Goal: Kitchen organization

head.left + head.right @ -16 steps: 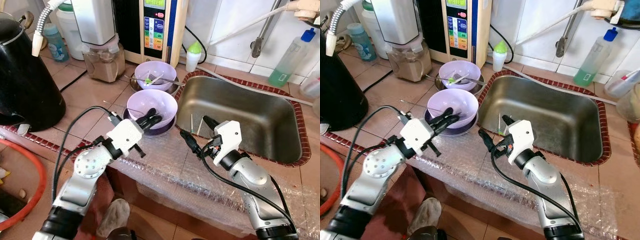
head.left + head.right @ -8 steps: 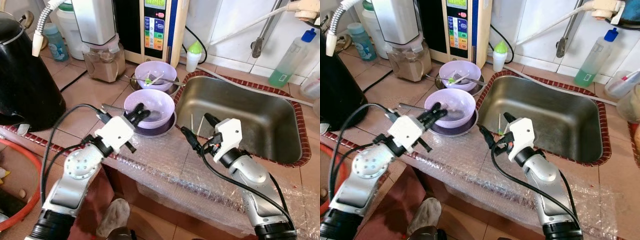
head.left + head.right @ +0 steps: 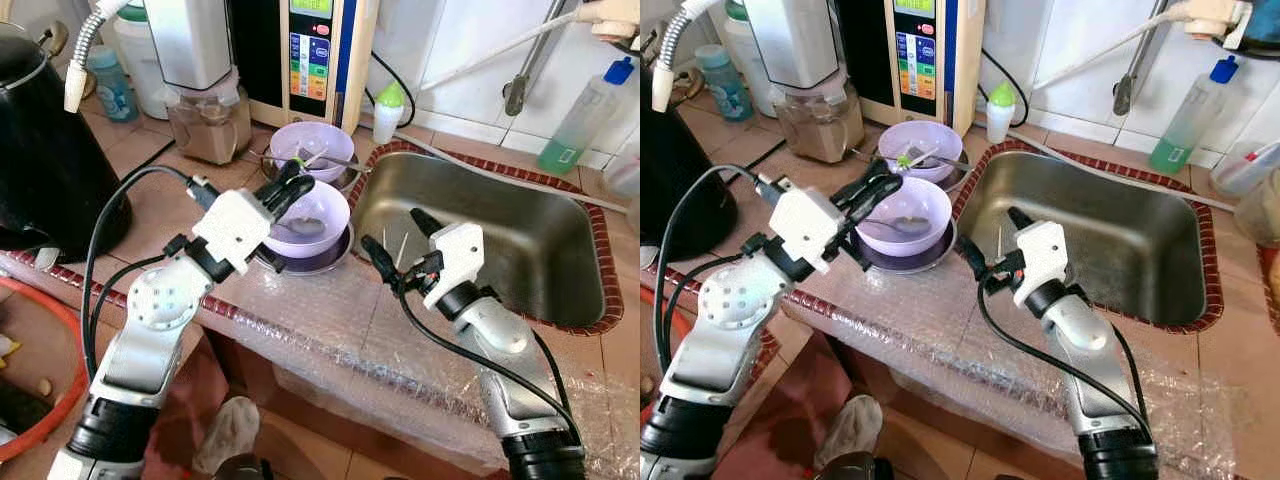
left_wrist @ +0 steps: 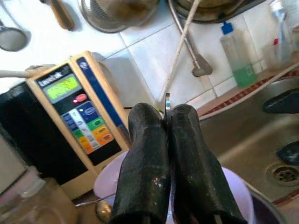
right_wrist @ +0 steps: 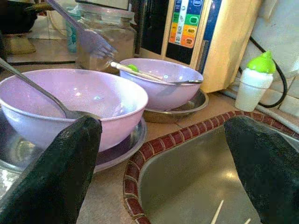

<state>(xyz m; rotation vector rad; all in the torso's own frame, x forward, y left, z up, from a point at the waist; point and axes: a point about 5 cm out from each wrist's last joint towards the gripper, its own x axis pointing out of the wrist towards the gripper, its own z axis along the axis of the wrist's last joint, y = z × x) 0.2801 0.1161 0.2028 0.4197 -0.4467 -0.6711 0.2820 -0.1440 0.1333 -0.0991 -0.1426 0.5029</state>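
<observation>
I see my left gripper point(image 3: 290, 185) raised above the near purple bowl point(image 3: 312, 215), jaws pinching a thin metal utensil point(image 4: 167, 103), while my right gripper point(image 3: 395, 245) hovers spread beside the sink point(image 3: 500, 240).

My left hand point(image 3: 288, 186) lifted out of near purple bowl point(image 3: 305, 220), now above its rim w/ fork point(image 5: 84, 35) pinched. Spoon point(image 3: 902, 225) now lies uncovered inside.

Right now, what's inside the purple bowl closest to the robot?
A metal spoon lies inside the near purple bowl. The left tool, shut on a fork, hangs over the bowl's left rim and hides that part of the inside.
</observation>
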